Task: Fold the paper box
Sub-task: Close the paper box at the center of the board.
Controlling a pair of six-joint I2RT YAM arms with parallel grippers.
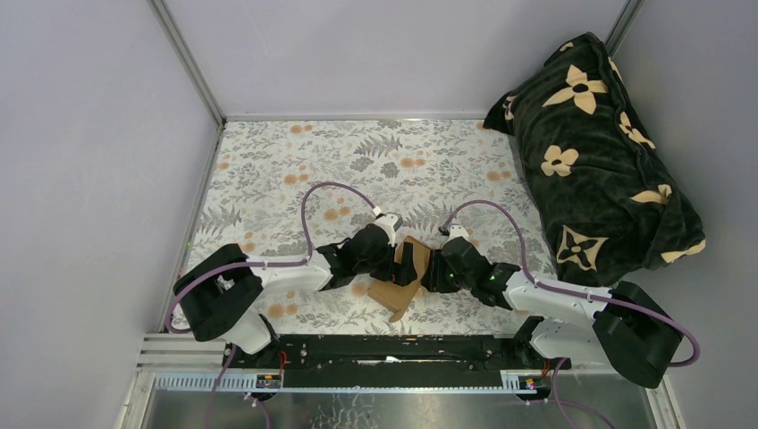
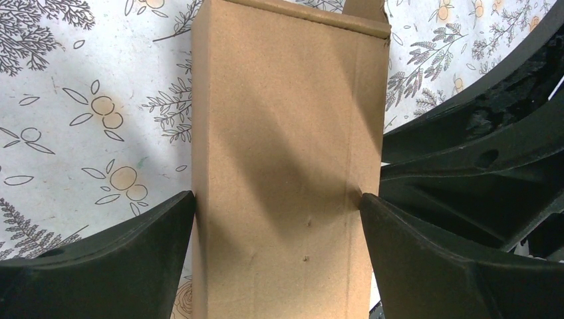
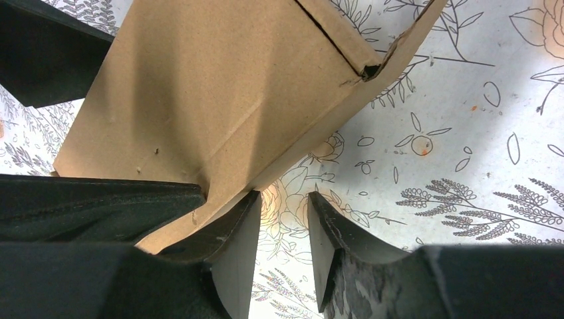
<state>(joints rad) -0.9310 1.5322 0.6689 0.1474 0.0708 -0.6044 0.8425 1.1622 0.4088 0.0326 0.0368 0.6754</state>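
The paper box (image 1: pixel 398 291) is a partly folded piece of plain brown cardboard on the floral cloth, between my two arms. In the left wrist view it (image 2: pixel 286 100) is a tall panel with folded side walls. My left gripper (image 2: pixel 278 199) is wide open around it, one finger at each side; in the top view this gripper (image 1: pixel 413 263) sits over the box. My right gripper (image 3: pixel 284 199) has its jaws a narrow gap apart with only cloth between them. Its left finger (image 3: pixel 233 226) lies against the edge of the cardboard (image 3: pixel 219 86). In the top view the right gripper (image 1: pixel 435 268) is at the box's right side.
A dark blanket with cream flowers (image 1: pixel 599 152) is heaped at the right rear. Grey walls (image 1: pixel 89 161) close in the left, back and right. A black rail (image 1: pixel 393 349) runs along the near edge. The right arm's fingers show at the right of the left wrist view (image 2: pixel 479 159).
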